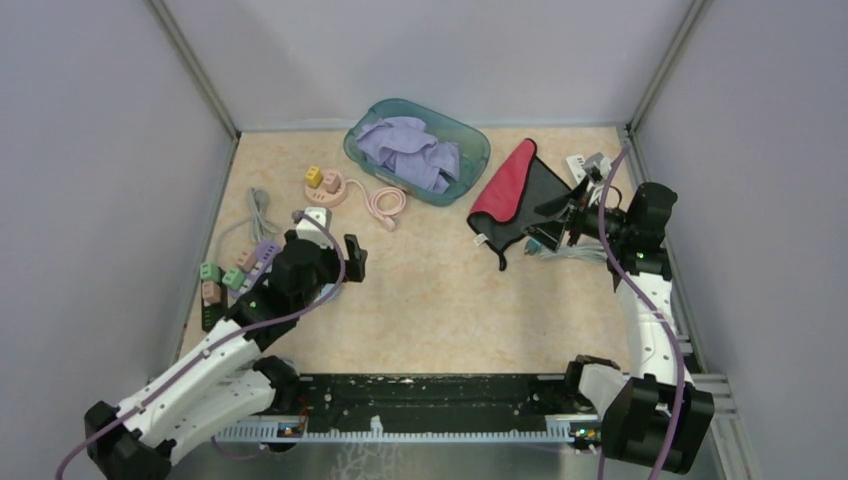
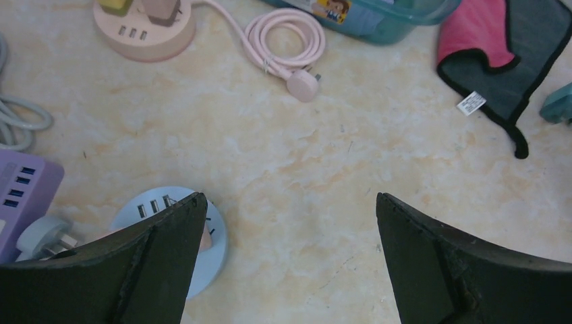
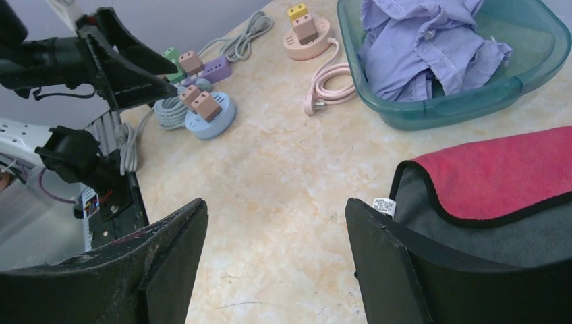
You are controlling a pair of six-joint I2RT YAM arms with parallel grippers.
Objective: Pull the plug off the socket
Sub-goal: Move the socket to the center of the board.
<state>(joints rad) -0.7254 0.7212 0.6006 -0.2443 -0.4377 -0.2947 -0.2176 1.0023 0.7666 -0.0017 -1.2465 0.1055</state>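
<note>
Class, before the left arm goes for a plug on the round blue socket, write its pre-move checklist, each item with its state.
1. Jaws of left gripper open: ok.
2. Both brown plugs seated in blue socket: ok.
3. Jaws centred over a plug: not ok, socket lies under one finger.
4. Socket braced by right gripper: not ok, it hangs by the red cloth.
5. Path free of pink cable: ok.
</note>
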